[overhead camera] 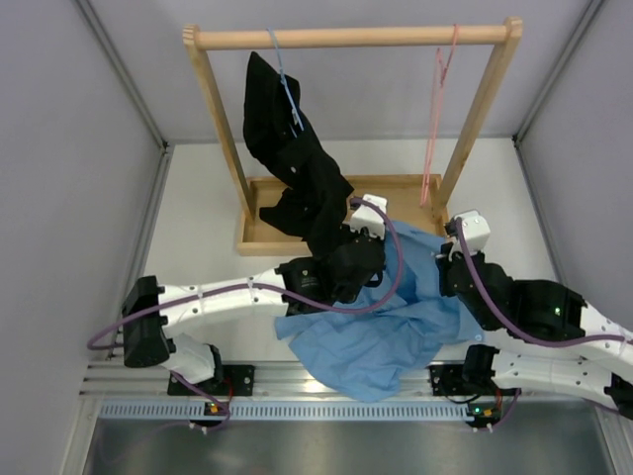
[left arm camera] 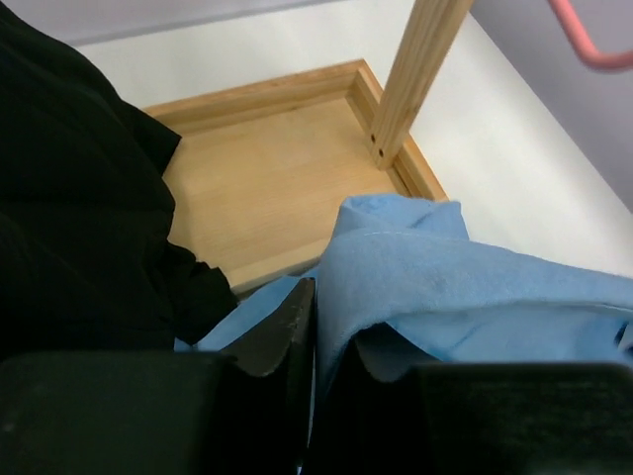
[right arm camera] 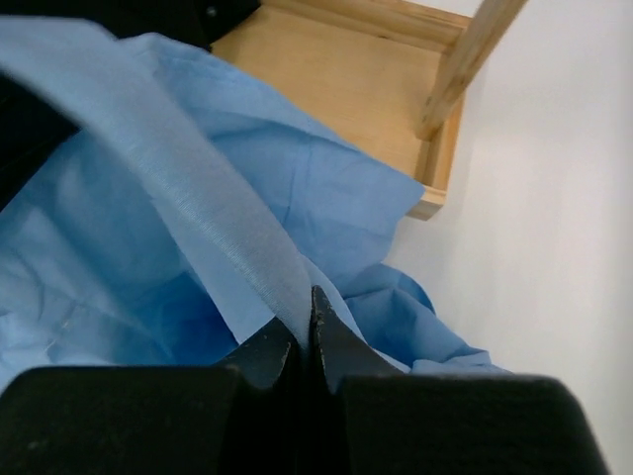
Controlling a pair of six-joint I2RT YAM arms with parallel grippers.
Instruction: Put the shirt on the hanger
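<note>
Top view, left end of the wooden rack (overhead camera: 346,38): a black shirt (overhead camera: 292,168) hung from a light-blue hanger (overhead camera: 285,79) on the top bar, its tail draped down onto the rack's base tray (overhead camera: 406,188). In the left wrist view the black shirt (left arm camera: 79,218) filled the left side, overlapping the base tray (left arm camera: 277,178).

Next over, the left hand (overhead camera: 374,230) sat at the tray's near edge, at the top-left of the shirt (overhead camera: 386,336). Left wrist view: left hand (left arm camera: 316,346) slightly open, fingers (left arm camera: 282,332) around a fold of the shirt (left arm camera: 445,287). The cloth ran out of the fingers and off to the right, w/ a corner lying by the tray's front-right corner, below the rack post (left arm camera: 415,69).

Centre: the shirt, light blue & wrinkled, lay bunched on the white counter (overhead camera: 198,228) btwn the two arms, its near edge reaching the metal rail at the front.

Right: the right hand (overhead camera: 450,252) was at the shirt's upper-right edge. Right wrist view: right hand (right arm camera: 307,336) clenched tight on a strip of the shirt (right arm camera: 297,188) that ran up-left out of the pinch. The rest of the cloth spread beneath, toward the base tray (right arm camera: 346,79) and counter (right arm camera: 554,247).

Far right: the pink hanger (overhead camera: 435,129) hung by its hook from the right end of the bar, well apart from the shirt. A bit of the hanger (left arm camera: 588,40) showed top right in the left wrist view.
</note>
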